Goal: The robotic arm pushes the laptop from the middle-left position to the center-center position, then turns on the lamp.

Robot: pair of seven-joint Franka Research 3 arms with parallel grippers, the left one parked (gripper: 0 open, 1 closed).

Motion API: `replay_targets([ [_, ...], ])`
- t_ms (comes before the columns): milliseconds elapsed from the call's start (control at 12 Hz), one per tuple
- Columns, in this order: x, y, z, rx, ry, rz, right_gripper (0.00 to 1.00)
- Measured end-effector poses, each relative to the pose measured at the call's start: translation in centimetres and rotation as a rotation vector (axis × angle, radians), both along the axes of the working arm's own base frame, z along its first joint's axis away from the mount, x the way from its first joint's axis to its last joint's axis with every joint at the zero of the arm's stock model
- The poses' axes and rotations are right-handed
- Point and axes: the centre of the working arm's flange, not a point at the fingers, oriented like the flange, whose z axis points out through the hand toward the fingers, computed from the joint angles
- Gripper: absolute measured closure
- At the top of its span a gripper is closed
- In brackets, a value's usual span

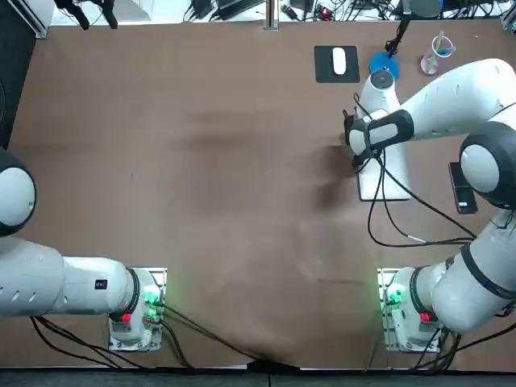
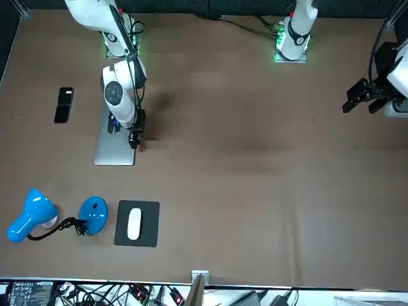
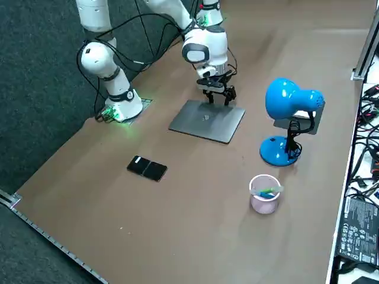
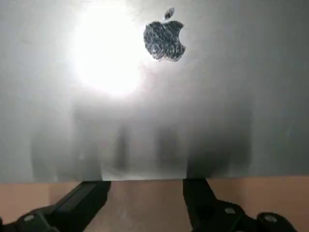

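Note:
A closed silver laptop (image 1: 385, 179) lies flat on the brown table at the right, partly under my right arm; it also shows in the front view (image 2: 113, 148) and the side view (image 3: 207, 121). My right gripper (image 1: 355, 150) is low at the laptop's edge that faces the table's middle, also seen from the front (image 2: 134, 136) and the side (image 3: 218, 94). In the wrist view the gripper (image 4: 145, 193) is open, its black fingers (image 4: 82, 200) right at the lid's (image 4: 154, 106) edge with nothing between them. The blue lamp (image 3: 287, 103) stands just beyond the laptop, base (image 1: 384, 63).
A white mouse (image 1: 339, 60) rests on a black pad beside the lamp base. A black phone (image 3: 148, 168) lies on the laptop's other side, near the table's right edge. A pink cup (image 3: 264, 194) stands by the lamp. Cables trail behind my arm.

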Motion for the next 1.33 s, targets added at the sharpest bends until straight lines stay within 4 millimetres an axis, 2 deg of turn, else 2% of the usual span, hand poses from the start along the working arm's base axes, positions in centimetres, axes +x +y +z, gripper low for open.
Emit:
replay_targets([
  [583, 0.1, -1.5, 0.0, 0.002, 0.009, 0.045, 0.0],
  [917, 0.3, -2.2, 0.7, 0.01, 0.001, 0.078, 0.0],
  [1333, 4.1, -0.1, 6.8, 0.031, -0.04, 0.271, 0.0],
])
